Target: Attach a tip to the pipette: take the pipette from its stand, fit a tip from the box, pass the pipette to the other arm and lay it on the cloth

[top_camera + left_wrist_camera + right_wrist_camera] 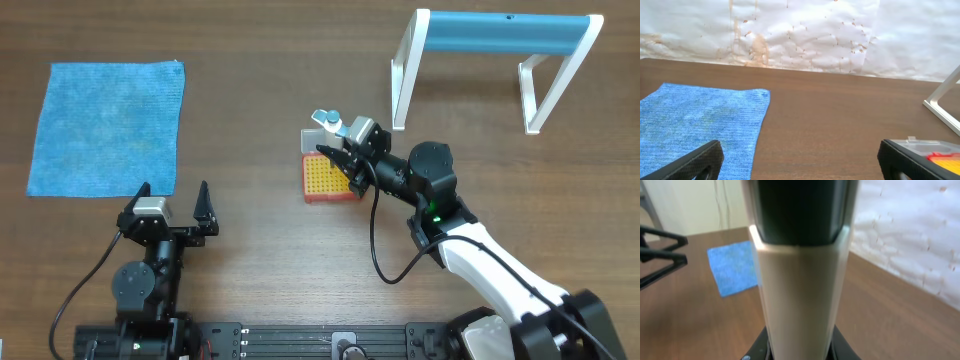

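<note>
My right gripper [343, 158] is shut on the pipette [331, 123], holding it over the orange tip box [320, 180] in the middle of the table. In the right wrist view the pipette [800, 295] is a pale body with a dark section, close to the camera. I cannot see whether a tip is on it. My left gripper [172, 197] stands open with nothing in it near the front left, just below the blue cloth [108, 128]. The cloth [695, 130] and a corner of the tip box [935, 156] show in the left wrist view.
The pipette stand [500, 45], white legs under a blue bar, stands at the back right with nothing on it. One of its legs [944, 102] shows in the left wrist view. Bare brown table lies between the cloth and the tip box.
</note>
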{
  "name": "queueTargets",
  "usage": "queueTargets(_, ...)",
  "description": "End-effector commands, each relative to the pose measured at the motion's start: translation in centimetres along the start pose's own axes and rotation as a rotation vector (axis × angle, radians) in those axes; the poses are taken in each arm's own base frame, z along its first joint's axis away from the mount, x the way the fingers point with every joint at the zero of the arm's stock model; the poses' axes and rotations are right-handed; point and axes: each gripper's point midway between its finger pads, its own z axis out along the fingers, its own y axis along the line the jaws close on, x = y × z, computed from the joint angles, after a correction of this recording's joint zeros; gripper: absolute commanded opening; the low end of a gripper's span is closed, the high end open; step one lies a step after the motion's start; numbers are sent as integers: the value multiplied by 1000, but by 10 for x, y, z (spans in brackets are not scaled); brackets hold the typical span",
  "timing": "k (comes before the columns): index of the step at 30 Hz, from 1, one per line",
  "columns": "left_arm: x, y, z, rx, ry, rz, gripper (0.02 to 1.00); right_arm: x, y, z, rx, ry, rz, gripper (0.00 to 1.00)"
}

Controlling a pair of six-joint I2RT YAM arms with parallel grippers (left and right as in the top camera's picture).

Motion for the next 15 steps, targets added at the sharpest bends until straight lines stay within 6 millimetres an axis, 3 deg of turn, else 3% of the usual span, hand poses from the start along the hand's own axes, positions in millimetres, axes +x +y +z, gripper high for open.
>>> queueTargets(1,1,2,0,-13,-1,13,998,-62,-8,-4,23,-76,-74,77)
queueTargets(15,1,2,0,-13,0,13,998,-191,-11,-12,17,-132,-131,75)
